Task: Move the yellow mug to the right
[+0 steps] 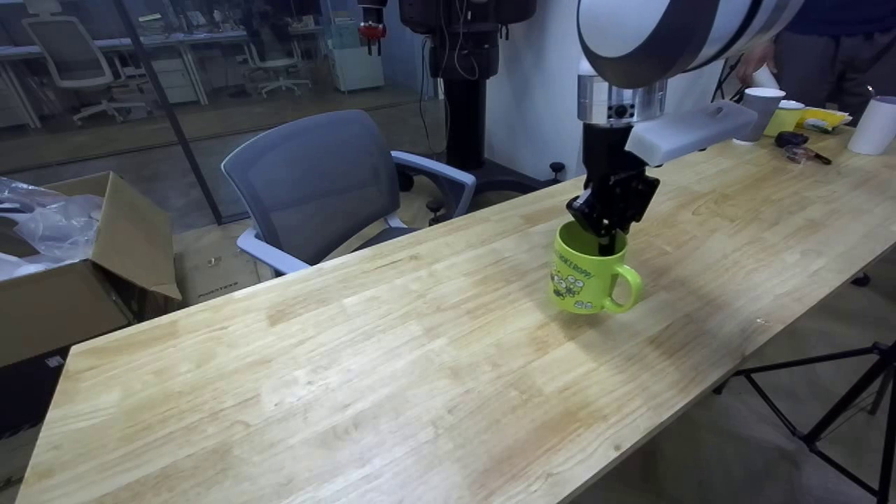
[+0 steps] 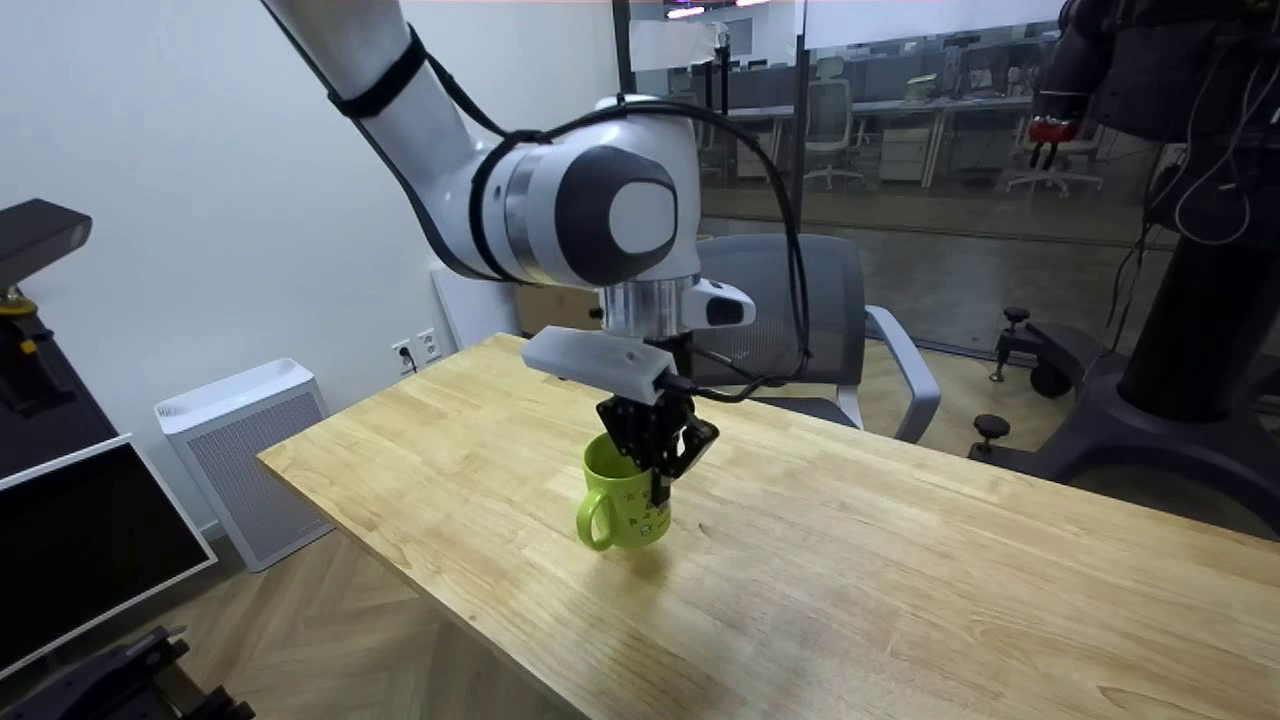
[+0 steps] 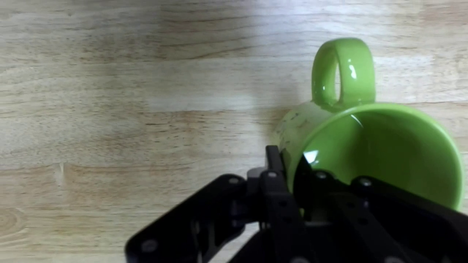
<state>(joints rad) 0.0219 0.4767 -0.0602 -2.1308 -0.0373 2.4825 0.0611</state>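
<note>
The yellow mug is a glossy lime-green mug with a printed pattern and one loop handle, seen in both exterior views (image 1: pixel 584 280) (image 2: pixel 612 505). It is upright or nearly so and seems to hang slightly above the table, with a shadow below it. My gripper (image 1: pixel 609 241) points down at the mug's rim, also in an exterior view (image 2: pixel 655 485). In the wrist view the gripper (image 3: pixel 289 157) is shut on the mug's wall, one finger inside and one outside. The mug (image 3: pixel 395 149) opens to the right there, its handle toward the top. Part of its rim is hidden by the fingers.
The long wooden table (image 1: pixel 315 392) has a grey cup (image 1: pixel 761 115), a lime-green cup (image 1: pixel 784 119), a yellow packet (image 1: pixel 822 119), small dark items and a white cylinder (image 1: pixel 875 126) at its far end. An office chair (image 1: pixel 315 182) stands at the long edge.
</note>
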